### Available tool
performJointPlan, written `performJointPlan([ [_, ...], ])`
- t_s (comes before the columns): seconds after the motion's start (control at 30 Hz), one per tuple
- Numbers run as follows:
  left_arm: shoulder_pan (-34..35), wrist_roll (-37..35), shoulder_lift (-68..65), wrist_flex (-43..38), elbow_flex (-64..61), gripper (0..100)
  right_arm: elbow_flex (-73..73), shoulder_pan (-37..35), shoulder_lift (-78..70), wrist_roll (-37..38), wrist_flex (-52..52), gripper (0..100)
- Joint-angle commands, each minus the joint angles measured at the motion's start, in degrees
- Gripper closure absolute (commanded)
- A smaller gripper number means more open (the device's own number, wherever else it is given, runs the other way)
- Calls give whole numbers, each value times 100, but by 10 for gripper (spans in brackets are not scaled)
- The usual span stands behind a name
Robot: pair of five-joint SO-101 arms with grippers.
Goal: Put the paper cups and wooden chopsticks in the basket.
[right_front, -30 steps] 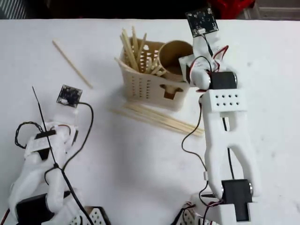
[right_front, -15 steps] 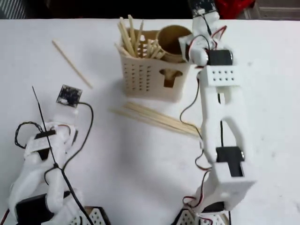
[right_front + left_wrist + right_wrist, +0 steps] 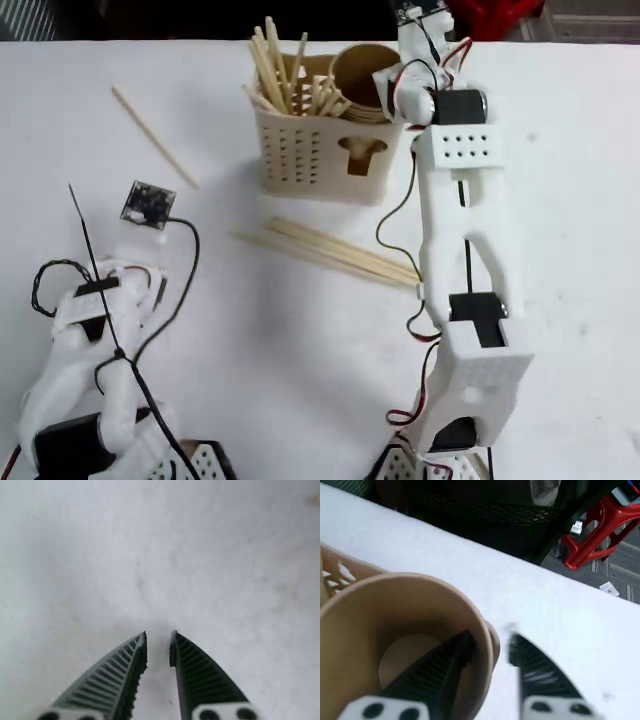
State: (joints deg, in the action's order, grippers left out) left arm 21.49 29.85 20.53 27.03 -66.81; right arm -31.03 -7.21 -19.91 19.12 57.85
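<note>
Two grippers and one basket (image 3: pixel 312 160) on the worktop (image 3: pixel 300 340).
Right gripper (image 3: pixel 490 639) released, astride the paper cup (image 3: pixel 395 602) rim inside the basket; left gripper (image 3: pixel 158 637) narrowly parted, well apart from it.

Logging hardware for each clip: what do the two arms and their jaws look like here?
The left arm and the right arm both have white plastic shells with black motor blocks and thin black and red cables. A small dark circuit board is wired to the left arm. The jaws are dark, tapered and ridged.
</note>
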Motion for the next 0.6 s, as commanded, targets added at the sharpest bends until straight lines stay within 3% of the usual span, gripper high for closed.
performJointPlan([
  [0.0, -92, 62, 180, -88, -9, 902, -738, 22, 541, 26, 708, 741],
  [0.3, -92, 62, 180, -88, -9, 902, -1732, 4, 1314, 26, 1051, 730],
  [0.43, -92, 62, 180, -88, -9, 902, -1978, -338, 1965, 79, 2132, 731],
  [0.57, -92, 62, 180, -88, -9, 902, -1934, -1270, 2677, 299, 3363, 796],
])
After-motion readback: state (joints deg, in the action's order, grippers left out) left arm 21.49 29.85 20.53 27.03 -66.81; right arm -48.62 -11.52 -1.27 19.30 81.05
